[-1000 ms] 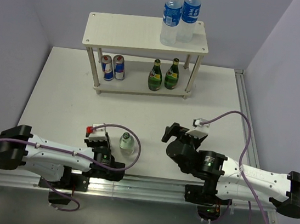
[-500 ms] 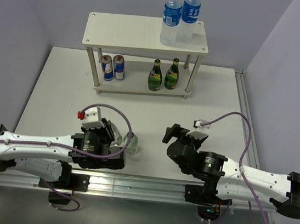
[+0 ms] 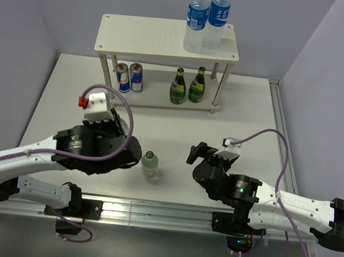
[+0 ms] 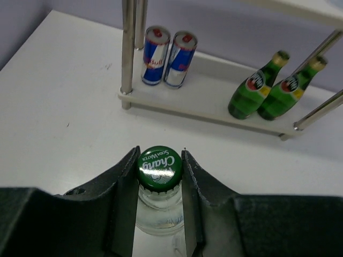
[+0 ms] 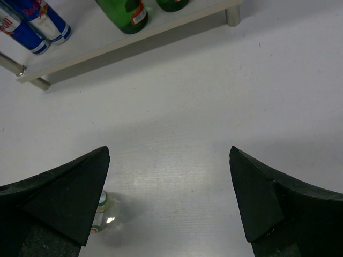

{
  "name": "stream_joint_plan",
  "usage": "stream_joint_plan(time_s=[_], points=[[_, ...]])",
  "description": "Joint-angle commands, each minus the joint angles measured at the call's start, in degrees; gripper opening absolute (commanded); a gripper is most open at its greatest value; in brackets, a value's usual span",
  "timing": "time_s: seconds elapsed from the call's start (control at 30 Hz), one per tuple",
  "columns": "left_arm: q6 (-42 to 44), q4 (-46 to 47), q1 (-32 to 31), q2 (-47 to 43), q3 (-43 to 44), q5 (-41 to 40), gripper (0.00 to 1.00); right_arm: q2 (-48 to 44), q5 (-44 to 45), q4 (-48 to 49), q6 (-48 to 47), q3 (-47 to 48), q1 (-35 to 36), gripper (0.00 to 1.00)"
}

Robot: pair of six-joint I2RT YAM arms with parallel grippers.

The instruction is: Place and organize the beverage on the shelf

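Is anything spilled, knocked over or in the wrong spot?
Nothing is spilled or tipped. Only the small clear glass bottles with green caps are off the pale wooden shelf: one stands upright on the white table, the other is held in the air between the fingers of the left claw.

A white table carries a pale two-tier shelf standing on four legs at its far side and a small clear green-capped bottle upright near the front edge.
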Motion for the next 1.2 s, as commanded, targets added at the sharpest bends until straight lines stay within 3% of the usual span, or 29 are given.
stream_joint_plan(time_s=[0.0,0.23,0.47,0.53,0.6,0.63,0.67,0.7,0.73,0.83,0.97,1.17], points=[[8.6,0.2,0.2,1.7,10.5,-19.1,0.0,-1.1,2.8,2.7,-0.2,0.6,0.3,1.0],[12.2,0.3,1.5,12.4,23.8,-18.8,0.01,-1.7,2.7,2.7,-0.9,1.0,0.3,1.0],[7.5,0.5,1.5,17.4,27.0,-13.8,0.0,-4.1,2.8,0.4,-1.0,1.3,0.3,1.0],[11.0,4.3,1.4,17.6,26.2,-11.8,0.0,-5.2,2.9,0.4,-1.3,0.8,0.4,1.0],[29.3,25.1,1.3,13.8,18.5,-7.2,0.0,-5.6,2.8,0.6,-2.0,0.7,0.3,1.0],[52.5,55.5,1.4,10.9,12.9,-3.9,0.0,-5.7,2.9,0.5,-1.9,0.8,0.4,1.0],[60.6,68.3,2.2,7.3,6.3,8.1,0.0,-5.5,3.0,0.2,-1.8,0.9,0.4,1.0],[66.6,81.7,3.0,1.4,-5.1,10.7,0.0,-5.6,3.1,-0.5,-1.6,1.2,0.3,1.0],[67.4,82.9,3.0,0.4,-6.5,12.2,0.0,-5.5,3.3,-0.9,-1.1,1.3,0.3,1.0],[62.1,70.5,8.3,3.0,1.2,16.5,0.0,-6.4,3.3,-2.4,-0.8,1.3,0.3,1.0],[67.1,72.4,14.7,3.8,3.5,23.2,0.0,-7.6,3.6,-2.0,-1.5,0.6,0.4,1.0],[73.5,67.3,27.2,9.7,19.5,31.4,0.0,-7.2,4.7,-3.6,-0.8,1.5,0.4,1.0]])
